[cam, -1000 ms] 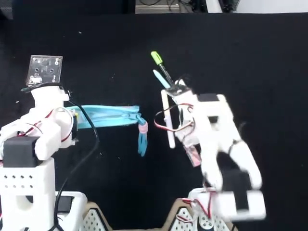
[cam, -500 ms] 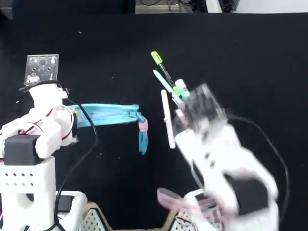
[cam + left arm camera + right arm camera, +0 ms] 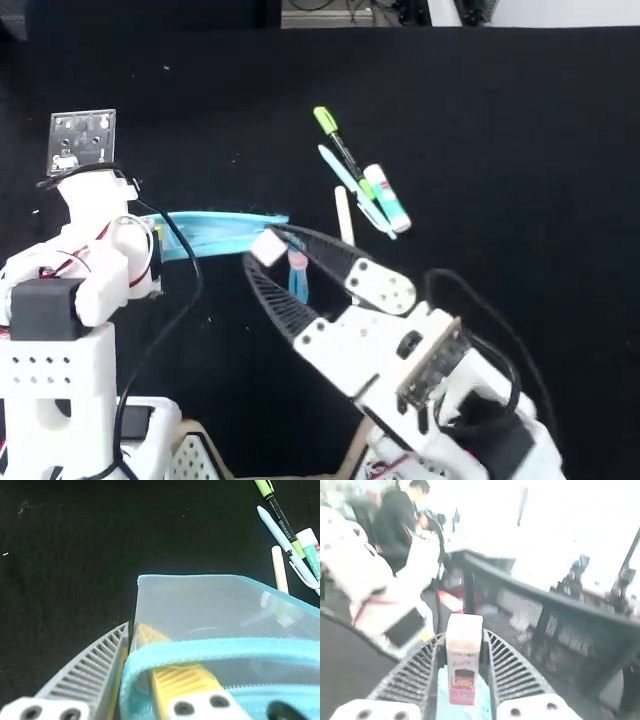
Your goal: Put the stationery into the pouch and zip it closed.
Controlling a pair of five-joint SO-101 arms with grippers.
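The pouch is held up above the table. One mesh wall near the rim is pinched by the left pincer, with one finger inside the mouth and one outside. The pouch is judged soft, light and limp, so the mouth will likely sag unless the rim is held taut. The firm zip band is the better place to hold it, not the mesh.

A small white-and-pink eraser is clamped across its narrow sides by the right pincer, just above the pouch's open end. It is judged light, slightly rubbery and unlikely to slip.

The highlighter, pen, glue stick and cream stick lie close together beyond the pouch. They are hard, smooth and likely to roll — best taken mid-barrel, across the axis.
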